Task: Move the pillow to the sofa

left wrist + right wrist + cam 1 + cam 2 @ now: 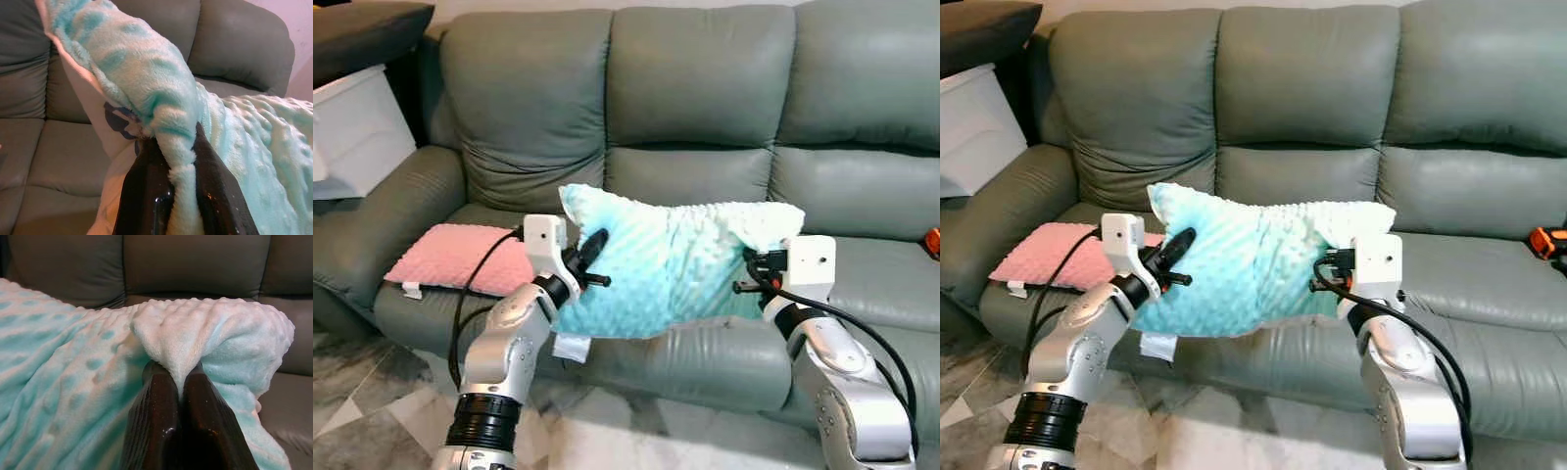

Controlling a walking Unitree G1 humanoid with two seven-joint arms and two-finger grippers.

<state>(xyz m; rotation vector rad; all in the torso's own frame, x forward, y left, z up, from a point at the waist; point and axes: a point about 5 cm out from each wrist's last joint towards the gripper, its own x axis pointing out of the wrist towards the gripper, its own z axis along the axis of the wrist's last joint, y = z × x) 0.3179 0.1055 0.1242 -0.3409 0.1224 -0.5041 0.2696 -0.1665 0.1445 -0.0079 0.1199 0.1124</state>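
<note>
We are facing a grey-green leather sofa (705, 88), smooth and creased, the right one of its three back cushions cut off at the top. Between our two grippers we are holding the pillow (666, 264) — mint plush, dimpled with raised dots, plump and roughly rectangular — just above the seat's front edge. The left gripper (182, 147) is pinching a fold of the pillow's edge, and the right gripper (180, 382) is squeezing a pale bunched corner tightly. Beyond the left gripper, a flat pink dotted cushion (460, 257) is lying on the seat. A white tag (570, 347) is hanging under the pillow — any writing is unreadable.
</note>
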